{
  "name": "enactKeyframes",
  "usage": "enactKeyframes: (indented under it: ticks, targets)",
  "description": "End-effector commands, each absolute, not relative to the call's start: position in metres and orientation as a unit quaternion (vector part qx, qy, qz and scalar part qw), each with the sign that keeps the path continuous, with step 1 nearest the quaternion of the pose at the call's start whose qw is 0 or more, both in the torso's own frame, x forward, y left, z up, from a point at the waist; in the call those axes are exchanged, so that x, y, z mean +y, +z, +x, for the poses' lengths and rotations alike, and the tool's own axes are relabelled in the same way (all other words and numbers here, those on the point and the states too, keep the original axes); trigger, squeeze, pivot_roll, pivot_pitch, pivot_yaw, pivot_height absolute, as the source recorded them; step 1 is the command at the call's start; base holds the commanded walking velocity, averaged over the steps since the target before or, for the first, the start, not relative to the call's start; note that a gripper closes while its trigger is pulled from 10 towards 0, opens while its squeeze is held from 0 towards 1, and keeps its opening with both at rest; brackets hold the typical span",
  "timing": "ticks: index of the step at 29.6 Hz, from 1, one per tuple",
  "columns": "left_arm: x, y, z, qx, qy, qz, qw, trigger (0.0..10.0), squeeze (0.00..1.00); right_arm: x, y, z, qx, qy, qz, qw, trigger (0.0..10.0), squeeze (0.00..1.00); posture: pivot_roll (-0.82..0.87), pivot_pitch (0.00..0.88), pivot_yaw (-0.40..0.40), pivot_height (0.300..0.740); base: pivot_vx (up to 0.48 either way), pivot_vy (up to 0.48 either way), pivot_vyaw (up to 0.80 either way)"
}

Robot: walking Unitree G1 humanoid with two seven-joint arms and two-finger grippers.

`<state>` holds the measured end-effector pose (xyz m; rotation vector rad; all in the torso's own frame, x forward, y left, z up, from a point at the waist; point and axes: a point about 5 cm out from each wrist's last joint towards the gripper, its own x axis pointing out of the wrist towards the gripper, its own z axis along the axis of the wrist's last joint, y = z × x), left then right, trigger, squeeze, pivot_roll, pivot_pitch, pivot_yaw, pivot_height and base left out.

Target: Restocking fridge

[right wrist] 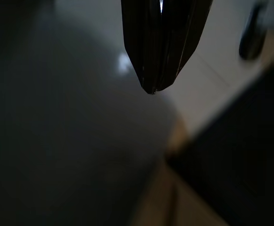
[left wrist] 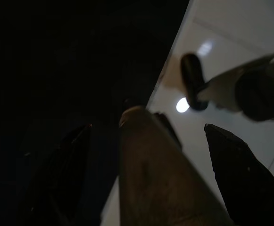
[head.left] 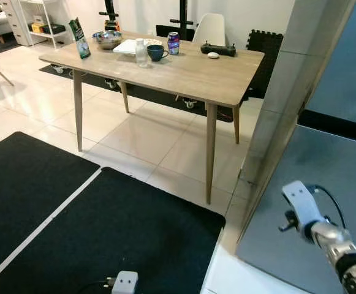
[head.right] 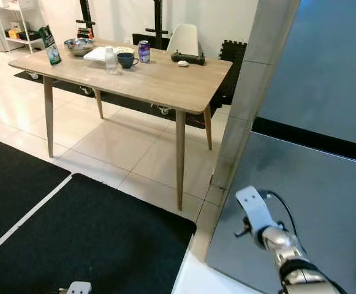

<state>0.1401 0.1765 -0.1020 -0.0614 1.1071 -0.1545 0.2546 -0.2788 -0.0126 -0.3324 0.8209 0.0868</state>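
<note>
The fridge (head.left: pixel 325 177) stands at the right with its grey doors closed. On the wooden table (head.left: pixel 190 73) ahead stand a clear water bottle (head.left: pixel 141 52), a drink can (head.left: pixel 173 43), a dark cup (head.left: pixel 157 52), a steel bowl (head.left: pixel 107 39) and a green packet (head.left: pixel 79 38). My right arm (head.left: pixel 331 239) reaches low in front of the lower fridge door. In the right wrist view the right gripper (right wrist: pixel 153 89) is shut and empty, its fingers pressed together. In the dark left wrist view the left gripper (left wrist: pixel 146 127) hangs with fingers apart, a blurred brownish shape between them.
Black floor mats (head.left: pixel 104 233) cover the near floor, with the white top of my left arm showing over one. Pale tiles run between mats, table and fridge. A black controller (head.left: pixel 218 49) and a white plate (head.left: pixel 130 46) lie on the table; a white chair (head.left: pixel 209 29) stands behind it.
</note>
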Motion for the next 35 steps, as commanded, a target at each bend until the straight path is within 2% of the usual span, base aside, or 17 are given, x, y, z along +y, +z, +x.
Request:
enactKeyframes:
  ticks: [1,2,3,5,6,8,10,15,16,31,35]
  targets:
    - [0.173,-0.104,0.134,0.533,-0.074,-0.033,0.842,10.0,0.00,-0.284,-0.032,0.228,0.439,-0.019,-0.103,0.892,10.0,0.00,-0.04,0.000,-0.030,0.740,0.000,0.000,0.77]
    - [0.173,-0.104,0.134,0.533,-0.074,-0.033,0.842,10.0,0.00,-0.284,-0.032,0.228,0.439,-0.019,-0.103,0.892,10.0,0.00,-0.04,0.000,-0.030,0.740,0.000,0.000,0.77]
    - [0.173,-0.105,0.133,0.534,-0.073,-0.033,0.842,10.0,0.00,-0.290,-0.045,0.205,0.463,-0.061,-0.062,0.882,10.0,0.00,-0.04,0.000,-0.030,0.740,0.000,0.000,0.76]
    - [0.173,-0.105,0.133,0.534,-0.073,-0.033,0.842,10.0,0.00,-0.292,-0.048,0.198,0.468,-0.071,-0.053,0.879,10.0,0.00,-0.04,0.000,-0.030,0.740,0.000,0.000,0.76]
    - [0.173,-0.105,0.133,0.535,-0.073,-0.033,0.841,10.0,0.00,-0.294,-0.057,0.180,0.489,-0.091,-0.034,0.867,10.0,0.00,-0.04,0.000,-0.030,0.740,0.000,0.000,0.76]
    - [0.173,-0.105,0.133,0.535,-0.073,-0.033,0.841,10.0,0.00,-0.294,-0.060,0.175,0.495,-0.094,-0.029,0.863,10.0,0.00,-0.05,0.000,-0.031,0.740,0.000,0.000,0.76]
    - [0.172,-0.105,0.133,0.535,-0.073,-0.031,0.841,10.0,0.00,-0.291,-0.073,0.147,0.533,-0.095,-0.022,0.840,10.0,0.00,-0.05,0.000,-0.032,0.740,0.000,0.000,0.76]
    - [0.171,-0.105,0.133,0.535,-0.073,-0.030,0.841,10.0,0.00,-0.285,-0.083,0.126,0.562,-0.092,-0.014,0.822,10.0,0.00,-0.05,0.000,-0.036,0.740,0.000,0.000,0.76]
    - [0.171,-0.105,0.133,0.535,-0.073,-0.029,0.841,10.0,0.00,-0.280,-0.089,0.113,0.581,-0.084,-0.013,0.810,10.0,0.00,-0.05,0.000,-0.036,0.740,0.000,0.000,0.76]
    - [0.174,-0.106,0.129,0.542,-0.071,-0.019,0.837,10.0,0.00,-0.276,-0.094,0.100,0.594,-0.079,-0.021,0.800,10.0,0.00,-0.05,0.000,-0.030,0.740,0.000,0.000,0.75]
    - [0.175,-0.106,0.129,0.543,-0.070,-0.012,0.837,10.0,0.00,-0.276,-0.094,0.101,0.593,-0.080,-0.028,0.801,10.0,0.00,-0.05,0.000,-0.029,0.740,0.000,0.000,0.28]
